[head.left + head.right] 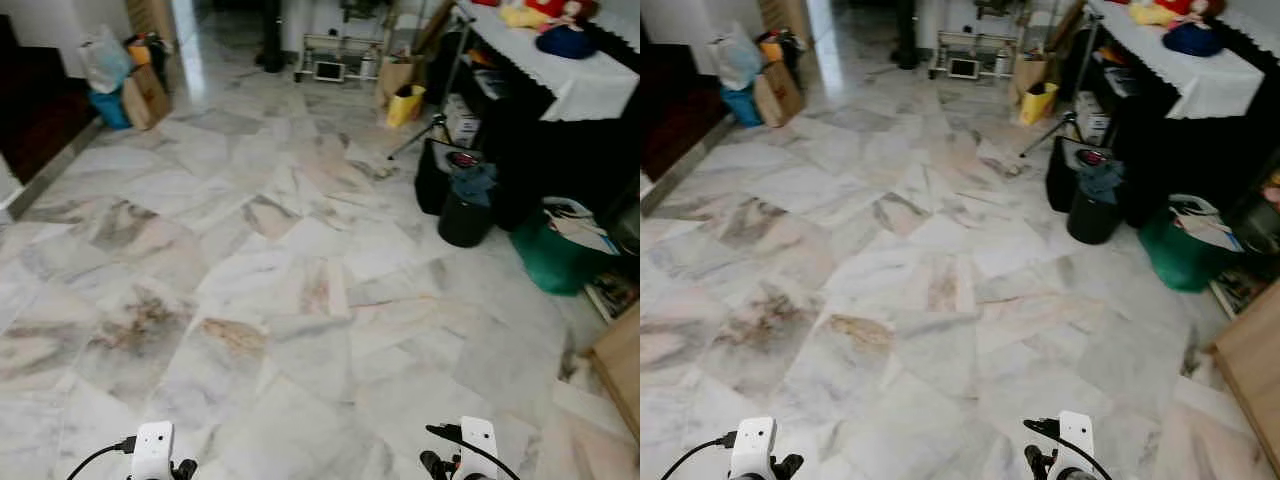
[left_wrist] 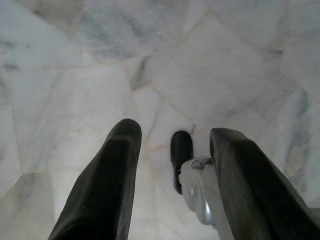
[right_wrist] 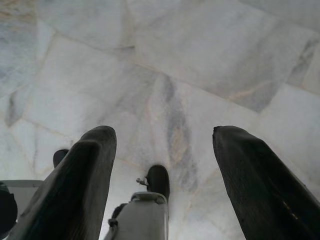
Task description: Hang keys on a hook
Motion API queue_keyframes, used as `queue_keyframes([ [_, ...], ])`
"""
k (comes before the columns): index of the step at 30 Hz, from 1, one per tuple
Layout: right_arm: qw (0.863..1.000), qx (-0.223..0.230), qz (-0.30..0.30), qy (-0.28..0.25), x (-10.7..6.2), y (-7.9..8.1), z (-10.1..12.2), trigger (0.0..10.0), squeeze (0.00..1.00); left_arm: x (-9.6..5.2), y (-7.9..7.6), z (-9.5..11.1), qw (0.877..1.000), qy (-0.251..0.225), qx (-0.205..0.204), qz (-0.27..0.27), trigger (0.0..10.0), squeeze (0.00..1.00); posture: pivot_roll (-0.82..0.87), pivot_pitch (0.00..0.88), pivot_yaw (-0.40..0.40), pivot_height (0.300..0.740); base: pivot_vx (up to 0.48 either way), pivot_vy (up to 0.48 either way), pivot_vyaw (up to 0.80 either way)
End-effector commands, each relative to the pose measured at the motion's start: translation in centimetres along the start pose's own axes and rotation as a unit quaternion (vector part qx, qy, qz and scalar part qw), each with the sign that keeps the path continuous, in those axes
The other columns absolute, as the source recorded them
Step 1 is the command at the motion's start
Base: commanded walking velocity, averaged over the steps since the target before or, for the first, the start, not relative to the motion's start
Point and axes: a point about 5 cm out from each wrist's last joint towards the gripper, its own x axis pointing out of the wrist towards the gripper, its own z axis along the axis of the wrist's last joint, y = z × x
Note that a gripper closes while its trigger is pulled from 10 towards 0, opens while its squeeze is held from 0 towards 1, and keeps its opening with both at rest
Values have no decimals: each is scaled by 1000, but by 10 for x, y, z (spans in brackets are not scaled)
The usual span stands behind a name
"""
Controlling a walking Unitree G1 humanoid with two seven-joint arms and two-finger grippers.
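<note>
Both my left gripper (image 2: 172,150) and right gripper (image 3: 162,145) hang spread and empty over marble floor (image 1: 300,250); walking blind risks clipping the black bin (image 1: 465,215).

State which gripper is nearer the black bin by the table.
Right. The right gripper hangs low, short of the black bin on that same side; the left gripper hangs farther off, across the marble floor.

Marble floor (image 1: 250,300) carries black bins (image 1: 465,215) and green bag (image 1: 550,260).
</note>
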Motion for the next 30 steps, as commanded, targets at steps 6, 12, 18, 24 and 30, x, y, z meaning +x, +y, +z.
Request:
queue_keyframes([
  [6,1000,0,-4,3,-1,-3,-2,10000,0,0,-2,0,1000,-12,-16,-1,10000,0,113,0,-95,740,0,0,-769],
  [12,1000,-3,-5,7,-1,-3,-4,10000,0,0,-1,3,1000,-18,9,-4,10000,0,114,0,-92,740,0,-79,-769],
  [18,1000,-3,-5,8,-1,-3,-4,10000,0,-1,-1,2,1000,-18,-6,-3,10000,0,113,0,-88,740,0,-374,-769],
  [24,1000,-3,-6,8,-1,-3,-3,10000,0,-1,-1,3,1000,-23,-10,-4,10000,0,104,0,-85,740,0,0,-766],
  [30,1000,-5,-8,8,-1,-4,-3,10000,0,0,-2,4,1000,-24,-8,-7,10000,0,101,0,-87,740,0,0,-763],
])
